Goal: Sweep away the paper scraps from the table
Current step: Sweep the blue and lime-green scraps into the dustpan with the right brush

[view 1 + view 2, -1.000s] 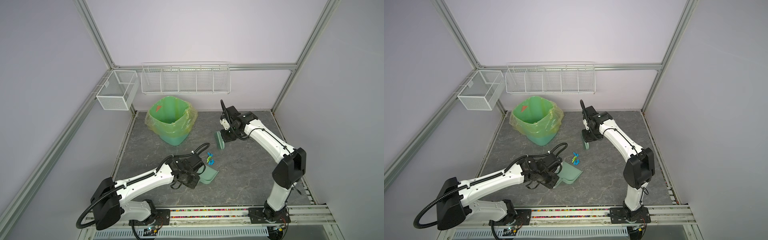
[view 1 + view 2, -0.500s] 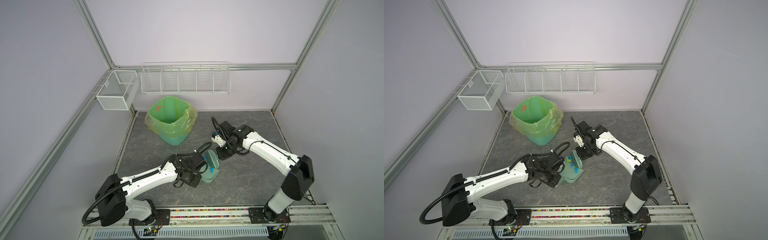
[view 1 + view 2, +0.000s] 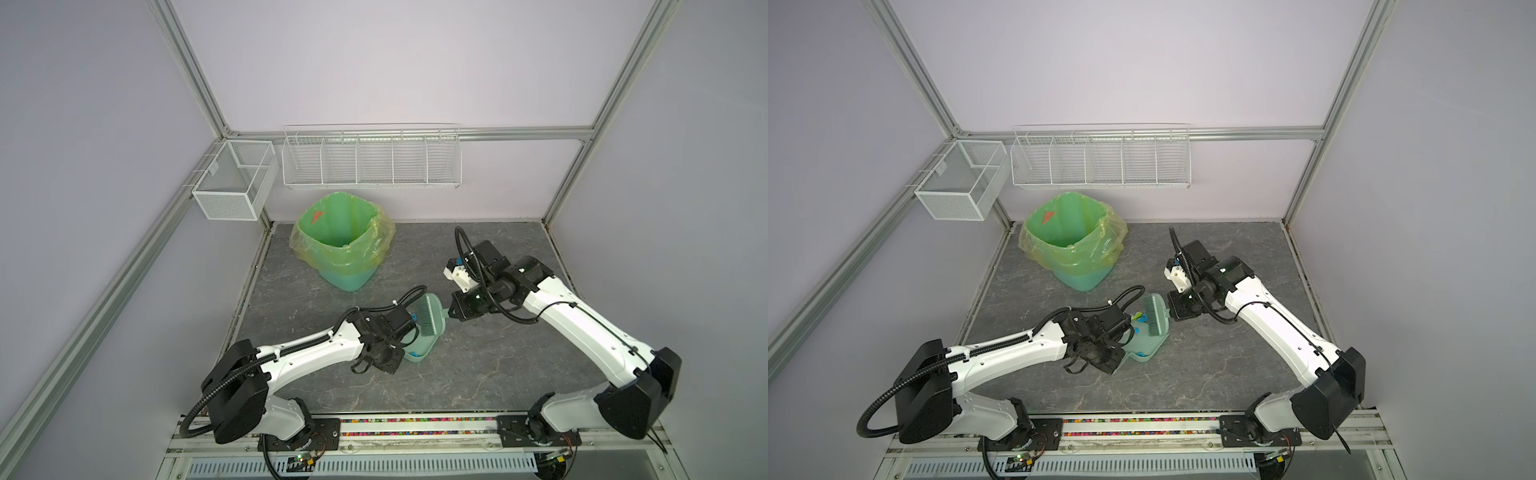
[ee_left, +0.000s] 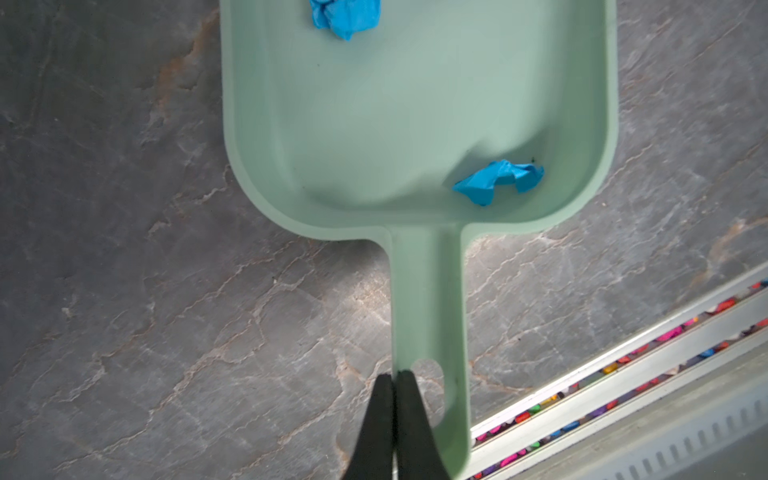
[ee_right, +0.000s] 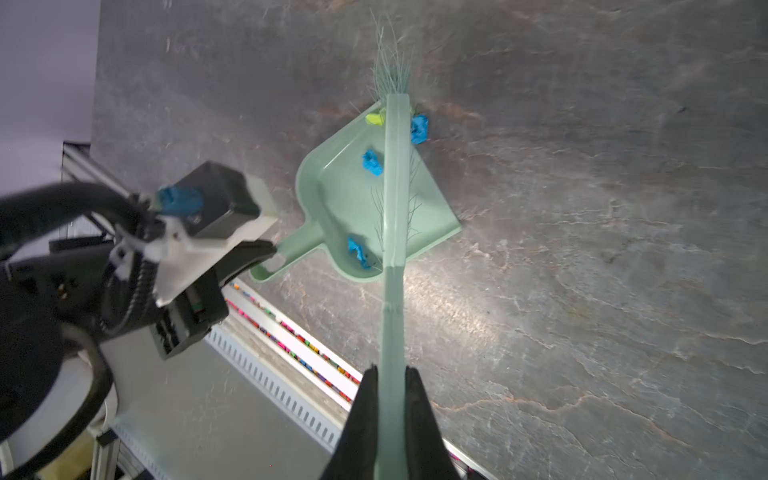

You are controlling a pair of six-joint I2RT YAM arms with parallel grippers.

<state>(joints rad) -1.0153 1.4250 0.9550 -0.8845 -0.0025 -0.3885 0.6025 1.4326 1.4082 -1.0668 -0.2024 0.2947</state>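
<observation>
**Left wrist view:** the left gripper is pinched tight on the handle of the pale green dustpan, which lies flat on the grey veined table. Two blue paper scraps sit inside. One is in a rear corner and the other is at the frame's edge.

**Right wrist view:** the right gripper is clamped on the long handle of the matching brush, whose head lies across the pan's mouth. We count three blue wads and a lime one. One blue wad sits at the lip's far corner, and we cannot tell whether it rests on the pan or the table.

**Both top views:** the dustpan lies near the front middle, between the two arms. The lined waste bin stands well apart at the back left, with only a small reddish patch showing on its liner. The wire rack and mesh basket on the walls look empty.

We judge the scraps to be soft, springy and nearly weightless, likely to skip away from stiff bristles. They are better herded by the brush than pinched directly, then carried in the pan, held level by its handle.
</observation>
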